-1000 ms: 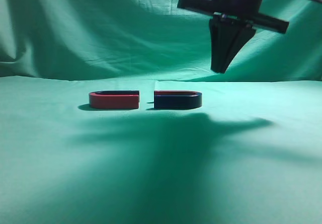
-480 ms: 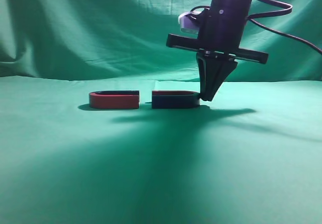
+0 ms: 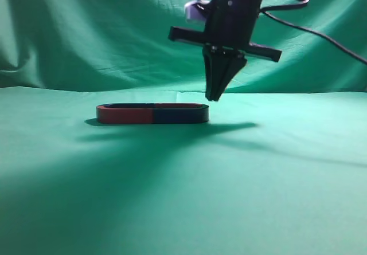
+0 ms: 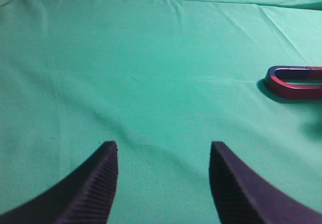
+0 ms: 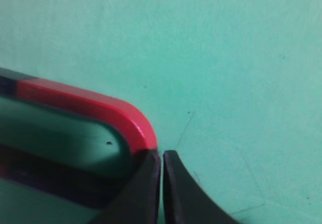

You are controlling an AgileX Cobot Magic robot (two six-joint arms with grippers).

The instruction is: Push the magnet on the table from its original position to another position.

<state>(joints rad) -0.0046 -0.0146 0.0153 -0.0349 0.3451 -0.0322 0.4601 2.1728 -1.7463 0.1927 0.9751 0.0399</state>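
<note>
**Two magnets joined end to end, right gripper above the dark end**

In the exterior view we see the magnet, dark navy with a thin reddish top rim, lying flat on the table; its open end meets the open end of the red magnet, and the two read as one long closed loop with no gap visible between them; the dark half sits on the right, the red half on the left. The right gripper hangs point-down just above the rounded right end of the magnet, its tips a little above the top rim and apart from it in this view; its jaws are pressed together into a single wedge. In the right wrist view we see the same gripper with only a hairline seam between its fingers, right beside the curved reddish rim of the magnet; we cannot tell from here whether they touch. In the left wrist view the left gripper hovers over bare cloth with its jaws spread wide and nothing between them; the red magnet lies well off toward the right edge. A wrinkled green backdrop hangs behind the table.
</note>
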